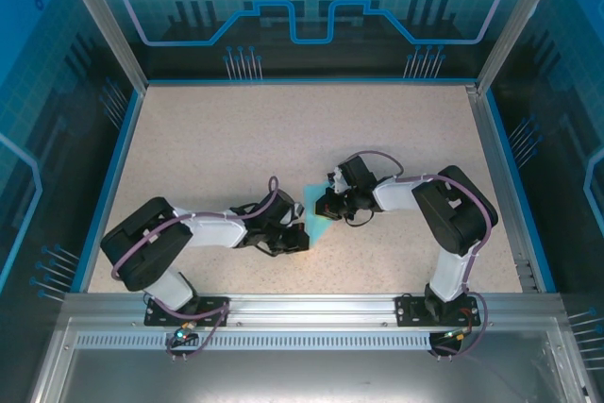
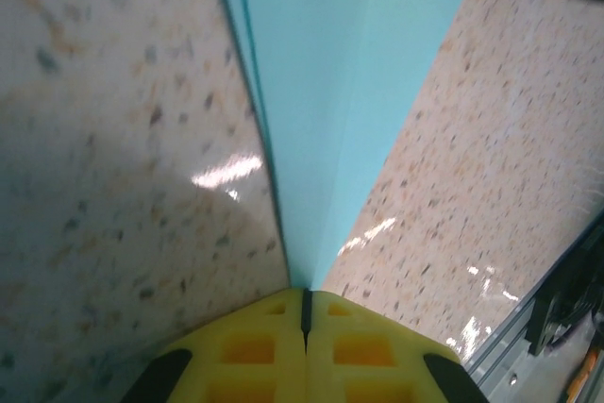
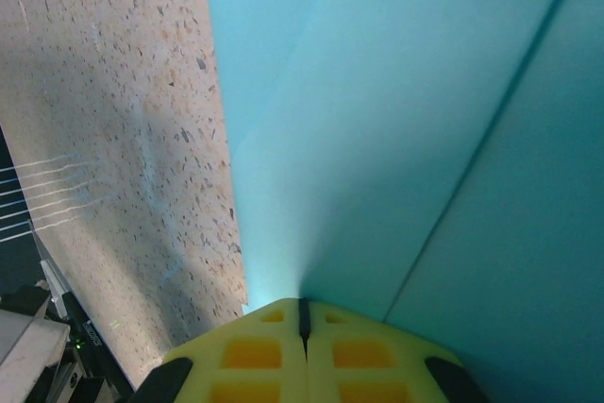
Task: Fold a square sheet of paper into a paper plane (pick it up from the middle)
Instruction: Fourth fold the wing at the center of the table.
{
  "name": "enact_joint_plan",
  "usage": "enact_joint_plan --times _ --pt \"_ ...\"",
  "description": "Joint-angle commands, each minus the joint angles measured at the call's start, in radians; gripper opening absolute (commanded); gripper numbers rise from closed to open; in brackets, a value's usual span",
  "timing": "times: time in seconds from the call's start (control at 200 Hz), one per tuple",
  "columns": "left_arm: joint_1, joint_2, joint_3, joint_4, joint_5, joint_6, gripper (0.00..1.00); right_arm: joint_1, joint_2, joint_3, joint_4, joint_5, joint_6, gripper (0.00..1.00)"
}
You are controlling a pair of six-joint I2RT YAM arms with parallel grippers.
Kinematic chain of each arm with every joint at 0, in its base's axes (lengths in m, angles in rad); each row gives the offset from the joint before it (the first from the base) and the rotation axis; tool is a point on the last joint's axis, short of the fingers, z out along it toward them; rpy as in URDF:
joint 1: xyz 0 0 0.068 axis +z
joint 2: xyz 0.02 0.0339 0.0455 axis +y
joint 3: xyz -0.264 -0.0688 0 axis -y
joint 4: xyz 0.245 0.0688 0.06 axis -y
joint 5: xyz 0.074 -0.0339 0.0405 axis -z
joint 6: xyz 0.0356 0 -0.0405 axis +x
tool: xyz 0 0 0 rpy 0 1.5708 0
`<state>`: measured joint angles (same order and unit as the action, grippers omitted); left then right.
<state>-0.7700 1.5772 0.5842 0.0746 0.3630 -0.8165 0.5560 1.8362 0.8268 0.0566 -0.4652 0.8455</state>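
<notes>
The light blue paper (image 1: 319, 225) is seen near the middle of the speckled table (image 1: 226, 139), somewhat closer to the near edge than to the far one, and is held between the 2 grippers. In the left wrist view it is shown as a narrow folded strip (image 2: 321, 92) with a long crease, running straight into the seam between the yellow fingers (image 2: 250, 351). Whether it touches the tabletop cannot be told. In the right wrist view a broader span of it (image 3: 425, 139) is seen, crossed diagonally by a layered edge and again ending at the line where the fingers (image 3: 255, 351) meet.

The left gripper (image 1: 300, 233) is clamped on the paper's near-left end, its jaws pressed together with only the sheet between them. The right gripper (image 1: 323, 207) is likewise clenched on the far-right part. The 2 grippers are set just beside each other, with the paper bridging them.

Wide bare table is left on the far side and toward both side walls. Less room is left toward the near aluminium rail (image 1: 302, 313), where both arm bases are bolted. The table is bordered by a blue edge strip (image 1: 302, 81) and upright frame posts.
</notes>
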Motion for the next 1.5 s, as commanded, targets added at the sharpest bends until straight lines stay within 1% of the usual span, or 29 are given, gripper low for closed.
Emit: enact_joint_plan --times 0.0,0.17,0.305,0.435,0.545,0.785,1.04,1.266,1.496 --pt "-0.027 -0.019 -0.039 -0.187 0.033 -0.012 0.03 0.007 0.113 -0.049 -0.172 0.204 0.016 0.05" --pt "-0.026 -0.081 0.005 -0.210 -0.041 -0.002 0.03 0.007 0.102 -0.068 -0.149 0.222 0.064 0.05" --pt "-0.024 -0.137 0.035 -0.192 -0.125 -0.003 0.04 0.016 0.043 -0.143 -0.074 0.250 0.190 0.05" --pt "-0.024 -0.154 0.026 -0.096 -0.144 -0.023 0.04 0.060 -0.022 -0.195 -0.047 0.316 0.314 0.05" --pt "-0.023 -0.142 0.003 0.002 -0.145 -0.048 0.04 0.080 -0.066 -0.223 -0.024 0.348 0.364 0.05" --pt "-0.017 -0.112 -0.023 0.064 -0.224 -0.061 0.03 0.082 -0.072 -0.213 -0.016 0.336 0.348 0.05" --pt "-0.016 -0.050 -0.029 0.078 -0.229 -0.068 0.02 0.082 -0.067 -0.216 -0.002 0.324 0.339 0.05" --pt "-0.015 -0.067 -0.069 0.045 -0.266 -0.066 0.01 0.081 -0.090 -0.213 -0.011 0.326 0.305 0.05" --pt "-0.016 -0.063 -0.099 0.054 -0.250 -0.076 0.00 0.078 -0.144 -0.197 -0.015 0.311 0.230 0.06"
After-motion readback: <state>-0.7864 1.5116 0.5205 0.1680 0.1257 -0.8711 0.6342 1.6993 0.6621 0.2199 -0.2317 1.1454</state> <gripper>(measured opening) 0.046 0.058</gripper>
